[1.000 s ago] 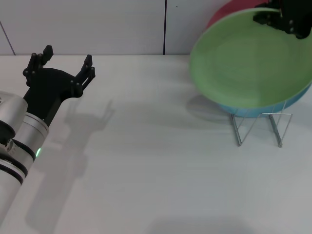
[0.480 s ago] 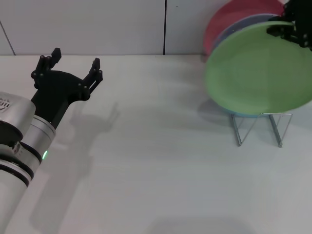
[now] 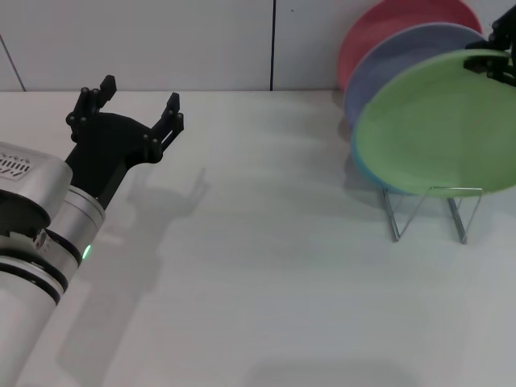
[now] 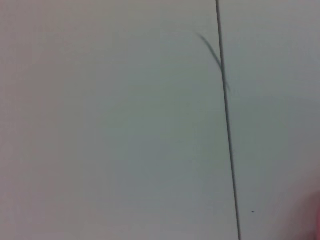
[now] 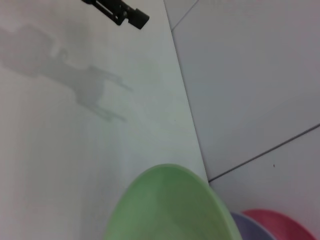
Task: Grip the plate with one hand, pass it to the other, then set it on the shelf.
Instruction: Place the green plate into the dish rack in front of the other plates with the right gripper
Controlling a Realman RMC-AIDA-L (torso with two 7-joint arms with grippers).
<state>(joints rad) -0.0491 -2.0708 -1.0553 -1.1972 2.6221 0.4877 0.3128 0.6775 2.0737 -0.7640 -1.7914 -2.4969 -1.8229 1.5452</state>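
The light green plate (image 3: 439,121) stands tilted at the front of the row on the wire shelf (image 3: 427,211), its lower edge down at the loops. My right gripper (image 3: 501,58) is at the picture's right edge, shut on the plate's upper rim. The right wrist view shows the plate (image 5: 170,205) from above its rim. My left gripper (image 3: 139,95) hovers open and empty over the far left of the table, well apart from the plate. The left wrist view shows only blank wall.
Behind the green plate stand a lavender plate (image 3: 403,56) and a pink plate (image 3: 399,24). A turquoise plate (image 3: 364,171) peeks out at its lower left edge. The white table (image 3: 258,282) stretches between the arms, with a wall behind.
The right gripper has carried the green plate to the right and down, uncovering the lavender and pink plates. The left gripper has drifted slightly right, still open.
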